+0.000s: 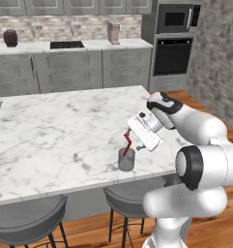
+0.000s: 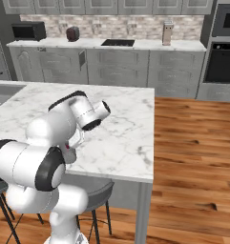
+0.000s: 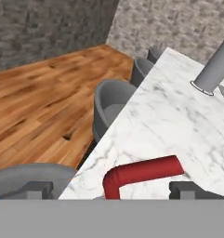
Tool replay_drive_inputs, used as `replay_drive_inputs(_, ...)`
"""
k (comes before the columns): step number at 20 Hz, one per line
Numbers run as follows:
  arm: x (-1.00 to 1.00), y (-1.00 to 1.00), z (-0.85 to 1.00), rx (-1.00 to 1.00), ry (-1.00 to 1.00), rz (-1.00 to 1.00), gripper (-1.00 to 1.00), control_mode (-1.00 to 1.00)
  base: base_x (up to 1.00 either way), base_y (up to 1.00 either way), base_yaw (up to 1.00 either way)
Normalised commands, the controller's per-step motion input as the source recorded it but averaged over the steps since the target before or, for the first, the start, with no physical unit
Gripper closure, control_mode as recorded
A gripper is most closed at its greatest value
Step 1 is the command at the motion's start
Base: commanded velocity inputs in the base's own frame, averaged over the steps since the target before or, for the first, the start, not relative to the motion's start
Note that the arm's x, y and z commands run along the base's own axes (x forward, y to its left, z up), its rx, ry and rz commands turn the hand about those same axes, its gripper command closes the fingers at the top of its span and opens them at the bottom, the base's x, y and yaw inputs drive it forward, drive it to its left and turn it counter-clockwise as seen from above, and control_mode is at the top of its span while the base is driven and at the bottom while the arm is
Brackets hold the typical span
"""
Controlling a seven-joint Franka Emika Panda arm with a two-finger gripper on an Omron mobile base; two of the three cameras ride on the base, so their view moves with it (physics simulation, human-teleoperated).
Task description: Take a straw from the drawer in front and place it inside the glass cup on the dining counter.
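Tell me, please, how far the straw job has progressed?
Nearly finished. Done: the red straw stands in the glass cup on the dining counter, its bent top sticking out. In hand: nothing; the pincer is open around the straw's top. Left: only pulling the arm away.

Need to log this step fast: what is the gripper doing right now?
Gripper: open, jaws spread wide, holding nothing; the straw stands in the glass cup just below it.

Grey cabinets (image 1: 69,72) line the far wall under a brick backsplash (image 2: 116,26). A built-in oven (image 1: 172,55) stands at right. Wooden floor (image 2: 193,157), grey stools (image 1: 28,223).
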Motion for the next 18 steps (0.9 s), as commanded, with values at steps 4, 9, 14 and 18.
replay_drive_inputs(4, 0.0, 0.0, 0.0, -0.27, -0.07, -0.16, -1.0, -1.0, 0.0, 0.0, 0.0)
replay_drive_inputs(9, 0.04, 0.0, -0.11, -0.26, -0.01, -0.16, -1.0, -1.0, 0.0, 0.0, 0.0)
replay_drive_inputs(14, 0.04, 0.0, 0.24, -0.19, -0.06, -0.13, -1.0, -1.0, 0.0, 0.0, 0.0)
replay_drive_inputs(18, 0.0, 0.0, 0.95, -0.18, -0.2, -0.1, -1.0, -1.0, 0.0, 0.0, 0.0)
